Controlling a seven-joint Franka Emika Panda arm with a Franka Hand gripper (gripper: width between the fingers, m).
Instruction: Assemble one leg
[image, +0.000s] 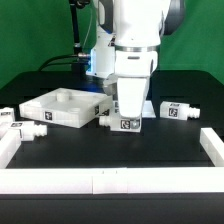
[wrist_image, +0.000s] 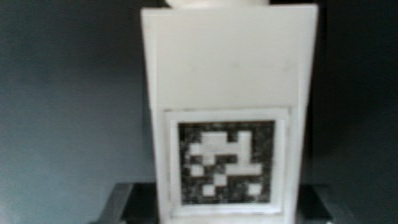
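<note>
A leg (wrist_image: 226, 90), a white blocky peg with a black-and-white tag, fills the wrist view with its stub at the far end. My gripper (wrist_image: 226, 206) is shut on its near end, with a dark finger (wrist_image: 134, 202) tight against each side. In the exterior view my gripper (image: 127, 113) stands low over the black table, and the held leg (image: 127, 124) shows its tag just below it, beside the front right corner of the large white square panel (image: 45, 112). I cannot tell whether the leg touches the table.
Two more legs (image: 22, 129) lie at the exterior view's left and another leg (image: 172, 110) lies at its right. A low white rail (image: 110, 181) runs along the front and up both sides of the table.
</note>
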